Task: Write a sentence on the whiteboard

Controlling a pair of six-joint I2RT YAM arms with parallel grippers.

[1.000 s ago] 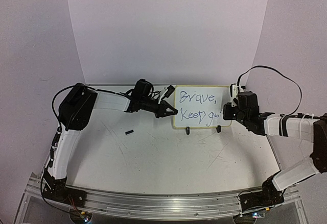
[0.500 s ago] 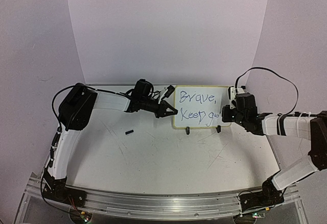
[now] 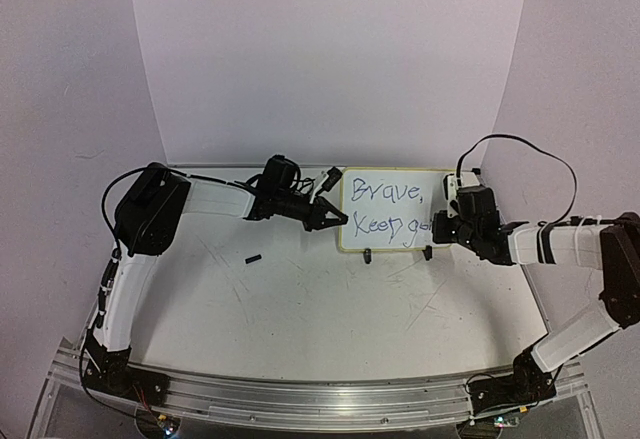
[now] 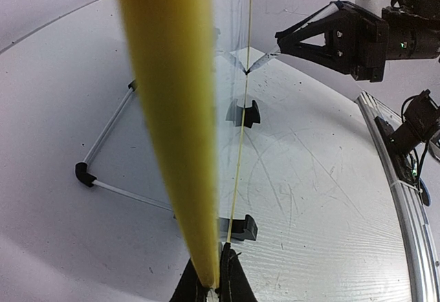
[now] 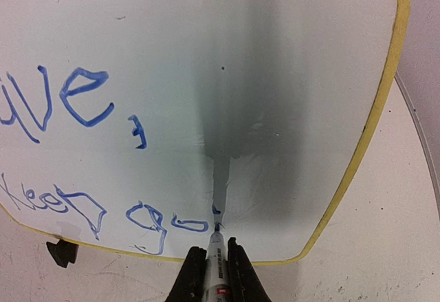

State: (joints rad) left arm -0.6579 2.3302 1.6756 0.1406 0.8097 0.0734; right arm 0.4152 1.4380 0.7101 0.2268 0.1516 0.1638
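Observation:
The whiteboard (image 3: 385, 194) stands upright on two black clip feet at the back of the table, with blue writing "Brave, Keep go". My left gripper (image 3: 338, 216) is shut on its left edge; in the left wrist view the blurred yellow rim (image 4: 172, 109) runs up from between my jaws. My right gripper (image 3: 440, 227) is shut on a marker (image 5: 216, 264), whose tip touches the whiteboard (image 5: 275, 75) low down, just right of the "go", beside a small fresh blue stroke (image 5: 216, 210).
A small black marker cap (image 3: 253, 258) lies on the scratched white tabletop left of centre. A wire stand (image 4: 103, 151) sits behind the board. The metal rail (image 3: 320, 399) runs along the near edge.
My right gripper has moved a little left and closer to the board with the marker, now at the end of the lower line of writing. The left arm has not moved.

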